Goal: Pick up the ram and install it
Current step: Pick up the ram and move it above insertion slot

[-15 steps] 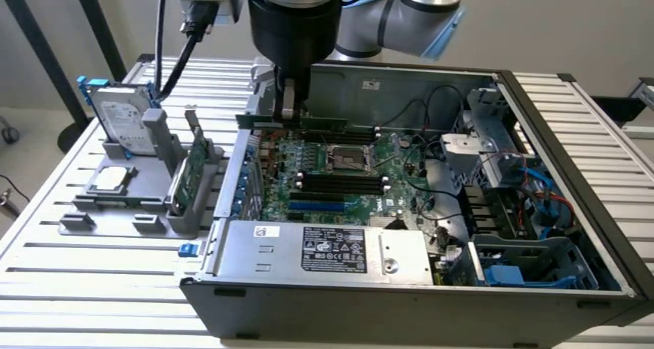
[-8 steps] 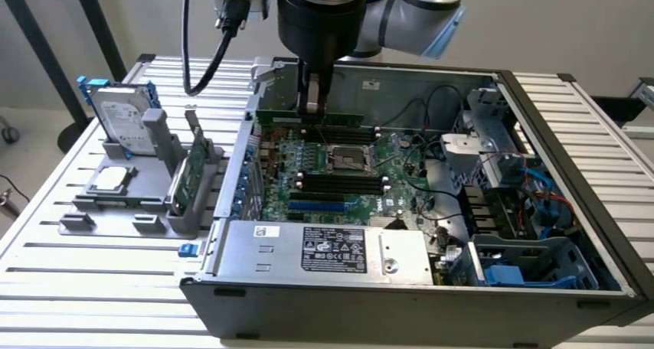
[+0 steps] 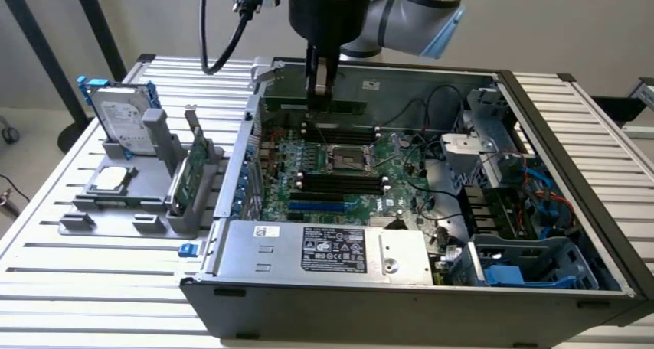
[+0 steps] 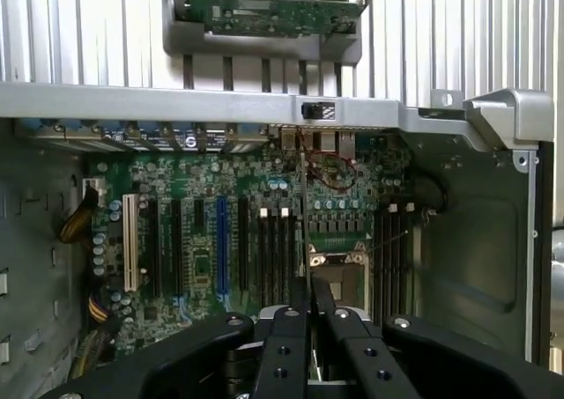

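Gripper (image 3: 322, 96): pinched down narrow, holding the ram. In the wrist view (image 4: 308, 306) the two black fingers (image 4: 289, 328) sit almost together.
Ram (image 3: 291, 104): there it is, the green stick clamped between the fingertips, standing on its long edge and level, sticking out to both sides of the gripper. From the wrist it shows as a thin edge-on line (image 4: 307, 258) running out from between the fingers.
Arm (image 3: 327, 12): comes straight down onto the gripper from above, with a black cable alongside.
Memory slots (image 3: 342, 127): a black row just below the held ram. I cannot tell whether the ram's lower edge touches one.
Processor socket (image 3: 344, 159): under and just past the gripper, open metal frame, with more black slots (image 3: 342, 184) on its other side.
Motherboard (image 3: 306, 207): green, spread beneath the gripper across the floor of the case.
Computer case (image 3: 409, 311): lying open around the gripper, with its walls on all sides.
Power supply (image 3: 327, 249): grey box with a label, well away from the gripper at the case's near wall.
Grey holder (image 3: 112, 219): outside the case, off to the exterior view's left of the gripper.
Hard drive (image 3: 122, 119): upright in that holder.
Expansion card (image 3: 189, 173): on edge in the holder, on the side closest to the case.
Processor chip (image 3: 110, 179): lying flat on the holder.
Table (image 3: 103, 288): slatted metal, carrying the case and the holder.
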`<state>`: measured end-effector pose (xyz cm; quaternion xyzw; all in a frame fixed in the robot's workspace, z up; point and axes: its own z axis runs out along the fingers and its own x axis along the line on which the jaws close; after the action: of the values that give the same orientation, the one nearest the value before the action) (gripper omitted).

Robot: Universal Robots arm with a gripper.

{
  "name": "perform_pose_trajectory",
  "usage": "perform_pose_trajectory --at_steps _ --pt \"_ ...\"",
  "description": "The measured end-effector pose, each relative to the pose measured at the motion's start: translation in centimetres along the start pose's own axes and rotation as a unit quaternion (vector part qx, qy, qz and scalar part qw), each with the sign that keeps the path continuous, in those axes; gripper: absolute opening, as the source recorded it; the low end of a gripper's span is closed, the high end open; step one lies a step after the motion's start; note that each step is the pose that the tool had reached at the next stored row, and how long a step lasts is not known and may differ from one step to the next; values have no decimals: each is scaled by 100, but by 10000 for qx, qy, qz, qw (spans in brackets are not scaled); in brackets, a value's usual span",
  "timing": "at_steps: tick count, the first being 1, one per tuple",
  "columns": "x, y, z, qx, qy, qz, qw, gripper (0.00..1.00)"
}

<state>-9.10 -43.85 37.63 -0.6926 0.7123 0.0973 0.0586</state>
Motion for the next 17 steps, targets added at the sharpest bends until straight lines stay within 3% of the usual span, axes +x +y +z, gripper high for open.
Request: perform_pose_trajectory --at_steps 4,10,17 --pt "-98 -74 43 4 121 6 9999 13" --pt "-176 -201 89 12 349 18 9994 13" --pt "-175 -319 158 17 472 26 9989 13"
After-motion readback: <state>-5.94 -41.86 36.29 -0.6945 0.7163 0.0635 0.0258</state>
